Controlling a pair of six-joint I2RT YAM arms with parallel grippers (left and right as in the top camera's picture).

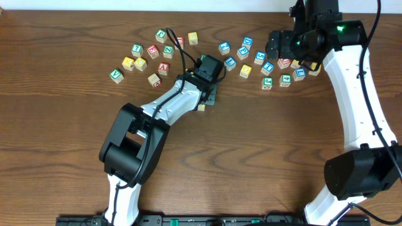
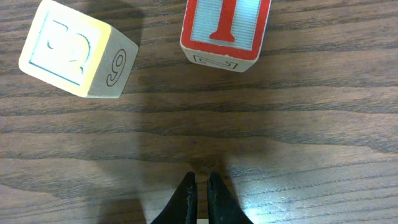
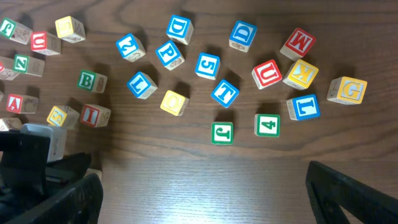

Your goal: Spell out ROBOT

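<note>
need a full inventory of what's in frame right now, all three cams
left cluster of cubes: about eleven, green, red, yellow, far side left of centre
right cluster of cubes: fifteen in right wrist view, mostly blue, some red, yellow, green
green B cube: one, in left cluster
blue T cube: one, mid right cluster
red I cube: one, ahead of left jaws
pale yellow cube: one, left of the I, apart
table: one, dark wood
left gripper: one, black, jaws shut, right by a cube
right gripper: one, black, jaws open, above right cluster
</note>
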